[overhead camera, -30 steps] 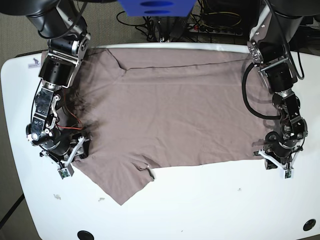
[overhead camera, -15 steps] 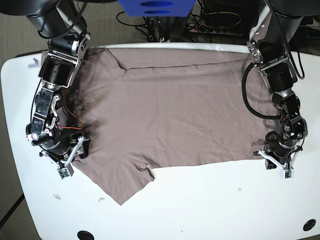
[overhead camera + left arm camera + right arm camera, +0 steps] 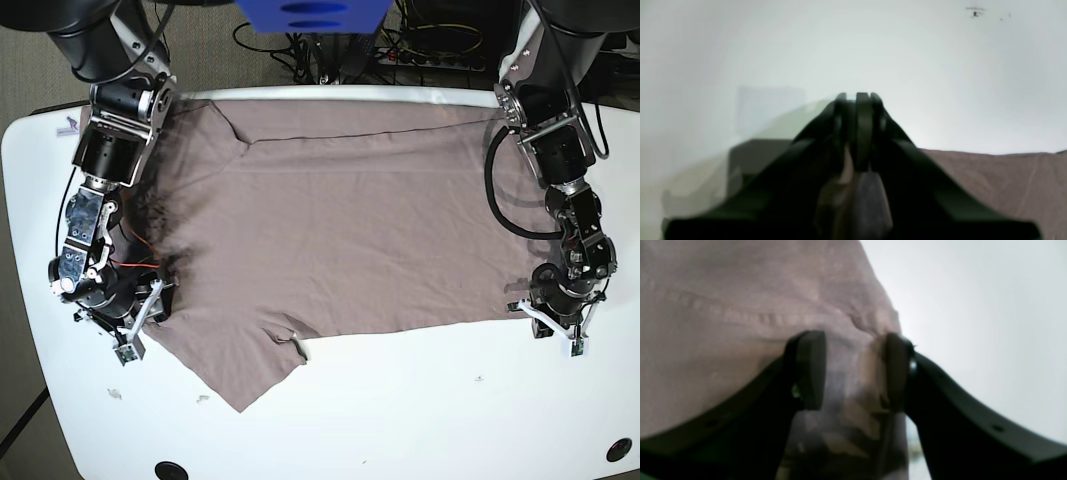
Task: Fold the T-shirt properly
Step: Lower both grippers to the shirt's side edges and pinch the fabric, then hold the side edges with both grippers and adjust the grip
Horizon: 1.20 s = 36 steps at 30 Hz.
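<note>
Left claw is pinched together on the T-shirt hem corner; right claw stands apart, straddling the sleeve edge. T-shirt lies flat, long axis along the bench rear edge, directly behind both claws.

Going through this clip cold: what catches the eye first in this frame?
A big mauve-brown T-shirt lies spread flat over most of the white table, one sleeve pointing toward the near edge. Two black arms flank it, each reaching down to a near corner of the shirt. The left claw is pinched shut at the shirt's edge, while the right claw stands open astride a fold of fabric.
</note>
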Motion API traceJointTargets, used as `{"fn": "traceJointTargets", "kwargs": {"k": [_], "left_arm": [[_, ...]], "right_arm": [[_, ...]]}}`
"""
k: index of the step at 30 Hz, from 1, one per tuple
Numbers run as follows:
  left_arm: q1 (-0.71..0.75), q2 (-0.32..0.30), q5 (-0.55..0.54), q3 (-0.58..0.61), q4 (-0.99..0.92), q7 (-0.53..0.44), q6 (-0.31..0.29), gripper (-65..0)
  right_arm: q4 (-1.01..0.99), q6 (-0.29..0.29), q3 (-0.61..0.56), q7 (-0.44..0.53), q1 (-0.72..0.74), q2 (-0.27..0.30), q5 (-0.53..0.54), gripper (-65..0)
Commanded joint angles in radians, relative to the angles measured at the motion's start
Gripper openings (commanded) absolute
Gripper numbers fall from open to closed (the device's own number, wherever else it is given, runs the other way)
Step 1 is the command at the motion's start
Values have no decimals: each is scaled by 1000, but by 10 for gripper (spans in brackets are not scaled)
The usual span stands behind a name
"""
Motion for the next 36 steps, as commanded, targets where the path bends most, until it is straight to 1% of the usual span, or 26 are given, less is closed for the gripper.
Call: {"fn": "traceJointTargets", "kwargs": {"k": [1, 8, 10, 14, 20, 28, 36], "left_arm": [[-14, -4, 10, 2, 15, 50, 6, -618], [-16, -5, 12, 0, 22, 71, 14, -617], [-12, -7, 14, -3, 32, 91, 18, -613], [-11, -8, 13, -2, 44, 96, 19, -610], [-12, -7, 12, -1, 38, 74, 16, -616], [-14, -6, 12, -2, 36, 70, 17, -615], [-10, -10, 7, -6, 41, 85, 17, -617]], "right_arm": [[4, -3, 1, 25, 51, 19, 6, -377], [-31, -3, 4, 40, 81, 24, 7, -386], [-47, -3, 24, 56, 100, 25, 9, -379], [-99, -3, 30, 81, 126, 32, 8, -375], [-227, -3, 42, 134, 184, 46, 0, -366], [-272, -3, 40, 152, 205, 50, -3, -368], [-236, -3, 37, 110, 186, 49, 4, -536]]}}
